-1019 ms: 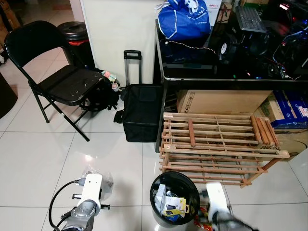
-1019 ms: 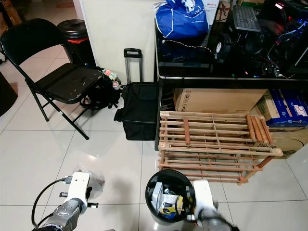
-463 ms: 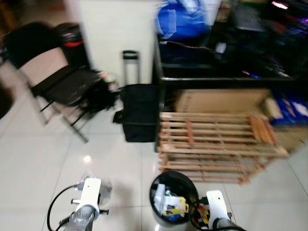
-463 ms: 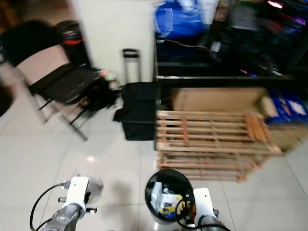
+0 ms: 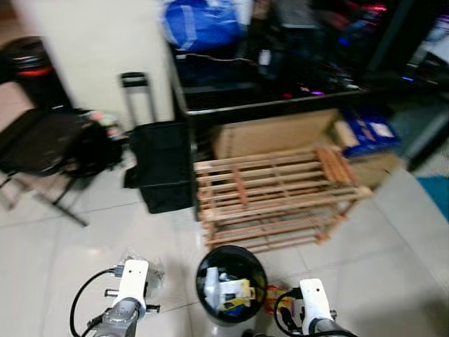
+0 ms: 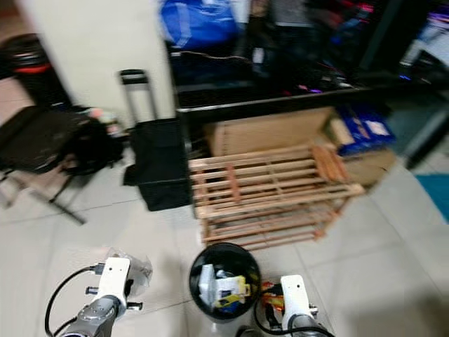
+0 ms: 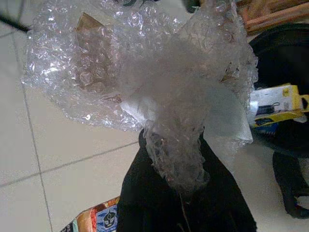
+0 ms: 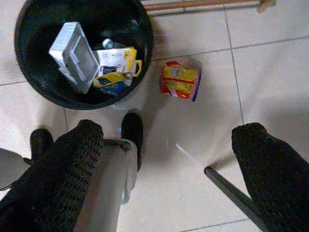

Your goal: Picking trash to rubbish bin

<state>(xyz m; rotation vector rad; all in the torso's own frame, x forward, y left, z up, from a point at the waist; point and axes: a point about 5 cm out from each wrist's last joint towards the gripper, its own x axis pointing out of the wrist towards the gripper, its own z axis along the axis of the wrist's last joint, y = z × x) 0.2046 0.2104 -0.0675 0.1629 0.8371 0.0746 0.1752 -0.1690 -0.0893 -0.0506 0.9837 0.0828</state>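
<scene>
A clear wad of bubble wrap (image 7: 145,77) is clamped in my left gripper (image 7: 175,154), which is shut on it low over the floor tiles, left of the bin. The round black rubbish bin (image 5: 210,257) stands between my two arms and holds a white tray, a yellow package and other trash. A red and yellow snack packet (image 8: 179,79) lies on the tiles just right of the bin (image 8: 21,72). My right gripper (image 8: 169,130) hangs open above the floor near that packet, with nothing between its fingers.
A low wooden rack (image 5: 273,193) stands right behind the bin under a black desk (image 5: 266,105). A black trolley bag (image 5: 160,168) and a folding chair (image 5: 35,140) are to the left. Another orange packet (image 7: 94,220) lies on the floor by my left gripper.
The whole picture has swung: the camera turned right, so chair, bag and rack sit further left. Both arms keep their places, and the left still grips the bubble wrap.
</scene>
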